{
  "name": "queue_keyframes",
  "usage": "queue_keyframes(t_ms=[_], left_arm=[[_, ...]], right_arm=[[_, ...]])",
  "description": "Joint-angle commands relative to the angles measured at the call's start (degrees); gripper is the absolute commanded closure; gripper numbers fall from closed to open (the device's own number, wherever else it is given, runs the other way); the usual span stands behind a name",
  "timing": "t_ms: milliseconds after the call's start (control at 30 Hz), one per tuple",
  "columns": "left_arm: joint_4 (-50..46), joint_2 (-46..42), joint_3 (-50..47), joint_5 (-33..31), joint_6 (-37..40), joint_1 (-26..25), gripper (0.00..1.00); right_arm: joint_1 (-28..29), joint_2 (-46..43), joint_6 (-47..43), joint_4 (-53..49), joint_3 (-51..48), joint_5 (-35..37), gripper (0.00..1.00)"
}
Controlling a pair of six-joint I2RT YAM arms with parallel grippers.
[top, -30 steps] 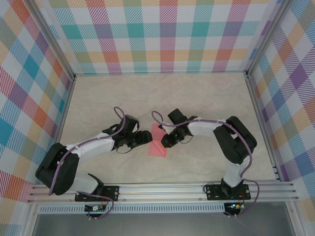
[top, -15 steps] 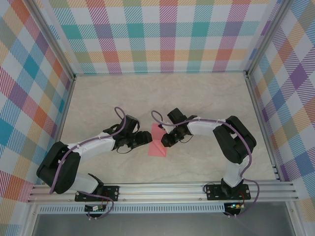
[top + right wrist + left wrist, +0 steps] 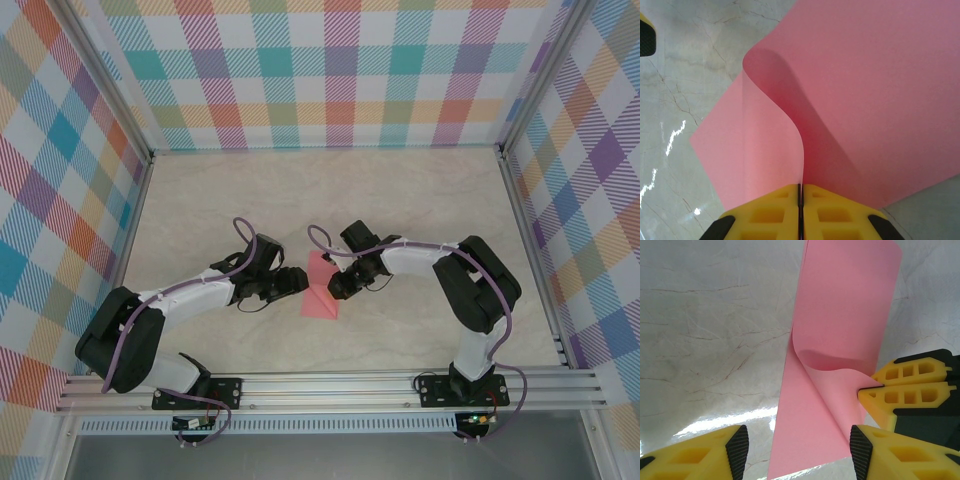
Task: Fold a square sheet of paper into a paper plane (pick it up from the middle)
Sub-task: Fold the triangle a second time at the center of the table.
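Two arms reach toward the middle of the table, where the square sheet of paper lies salmon-pink on the pale marbled surface. From above, the left hand sits just beside the sheet's left edge and the right hand sits over its right edge, with the paper between them.

In the right wrist view the right hand is clenched, its yellow fingers pressed together on a raised curl of the square sheet of paper. The pinched part stands up from the table in an S-shaped bend, while the wider part spreads out below.

In the left wrist view the left hand is released, its black pads well apart with the near end of the square sheet of paper between them. Whether the right-side pad touches the paper's edge I cannot tell. The right hand comes in from the right there, nipping the lifted flap at its tip
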Motion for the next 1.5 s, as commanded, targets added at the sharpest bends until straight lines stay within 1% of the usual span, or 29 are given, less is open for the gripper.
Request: queue_keyframes(t_ms=[0,233,800,1300,1467], left_arm=[[1.14,0.37,1.60,1.28,0.12,0.40,0.42],[1.75,0.37,1.68,1.70,0.11,0.38,0.43],[2.05,0.83,1.42,2.27,0.35,0.30,0.44],[2.72,1.50,1.72,2.84,0.15,0.25,0.57],[4.30,2.17,2.20,3.74,-1.24,0.21,0.67]], right_arm=[[-0.34,-2.13,0.09,-0.65,-0.67,0.21,0.92],[-0.39,-2.31,1.00,0.74,-1.81,0.63,0.92],[-0.42,0.10,-0.03,-0.98,1.26,1.30,0.92],[-0.38,0.89,0.15,-1.19,0.82,2.30,0.92],[-0.42,0.80,0.69,-0.67,0.49,2.14,0.92]])
